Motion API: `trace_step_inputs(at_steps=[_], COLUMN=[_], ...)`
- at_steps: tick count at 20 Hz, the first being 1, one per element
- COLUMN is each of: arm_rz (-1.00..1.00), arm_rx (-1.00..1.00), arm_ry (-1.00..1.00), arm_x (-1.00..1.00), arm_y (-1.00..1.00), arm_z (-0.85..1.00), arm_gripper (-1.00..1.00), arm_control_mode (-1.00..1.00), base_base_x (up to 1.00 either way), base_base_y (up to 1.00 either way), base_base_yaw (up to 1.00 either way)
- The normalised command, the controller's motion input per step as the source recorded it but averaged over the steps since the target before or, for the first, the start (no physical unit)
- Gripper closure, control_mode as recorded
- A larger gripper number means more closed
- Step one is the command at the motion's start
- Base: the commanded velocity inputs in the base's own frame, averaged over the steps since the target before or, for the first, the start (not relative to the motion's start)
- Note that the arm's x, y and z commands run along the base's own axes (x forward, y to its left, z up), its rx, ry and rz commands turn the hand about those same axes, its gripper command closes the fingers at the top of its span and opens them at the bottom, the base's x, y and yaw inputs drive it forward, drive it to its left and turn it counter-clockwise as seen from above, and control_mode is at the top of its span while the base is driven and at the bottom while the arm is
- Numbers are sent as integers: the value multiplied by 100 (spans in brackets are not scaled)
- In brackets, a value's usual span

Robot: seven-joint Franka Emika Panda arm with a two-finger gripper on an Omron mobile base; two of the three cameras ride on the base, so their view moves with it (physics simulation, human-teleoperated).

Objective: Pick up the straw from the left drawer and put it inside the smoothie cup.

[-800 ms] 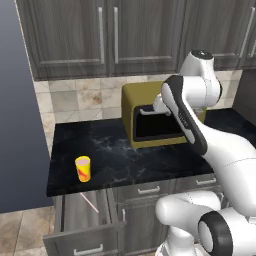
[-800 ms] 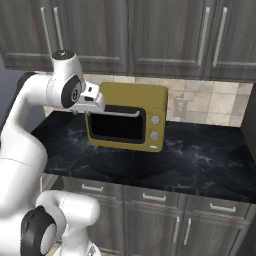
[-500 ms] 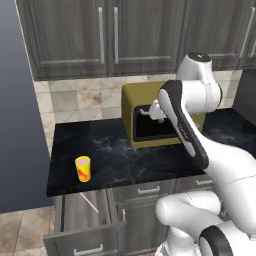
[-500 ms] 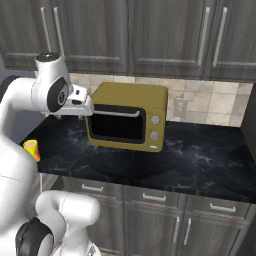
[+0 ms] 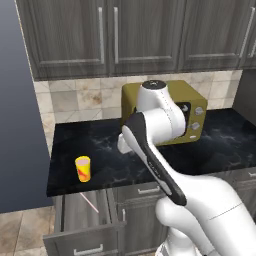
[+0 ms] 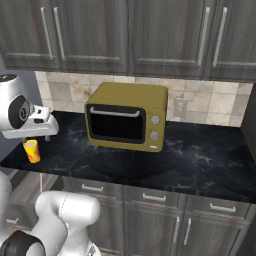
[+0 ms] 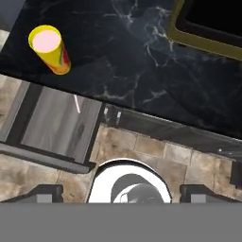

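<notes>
A thin pale-pink straw (image 7: pixel 76 104) lies in the open wood-grain drawer (image 7: pixel 56 124); the yellow cylindrical cup (image 7: pixel 49 49) stands near the glossy marble counter's (image 7: pixel 123 61) front-left corner. Gripper (image 7: pixel 121 193) jaws wide, empty.

Olive-yellow microwave (image 6: pixel 126 117) on black marble counter (image 6: pixel 200 160), tiled backsplash (image 5: pixel 75 100) behind, grey wall cabinets (image 6: pixel 125 35) above.

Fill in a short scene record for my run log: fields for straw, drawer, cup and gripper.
straw: lying inside the left drawer, near its right side
left drawer: pulled open below the counter edge
smoothie cup: upright on the dark counter, above the drawer, no straw in it
gripper: open, empty, high over the floor beside the drawer
</notes>
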Motion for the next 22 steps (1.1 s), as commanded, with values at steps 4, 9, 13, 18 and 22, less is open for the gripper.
trace_step_inputs(at_steps=[4,9,13,18,22], arm_rz=[0,0,0,0,0], arm_rx=[0,1,2,2,2], arm_ry=[29,20,10,5,0], arm_x=[10,6,6,13,4], arm_y=[100,79,55,46,37], arm_z=[-94,-100,-100,-95,-91], arm_gripper=[-100,-100,-100,-100,-100], arm_control_mode=[-100,-100,-100,-100,-100], base_base_x=[0,0,0,0,0], base_base_y=[0,0,0,0,0], base_base_yaw=[0,0,0,0,0])
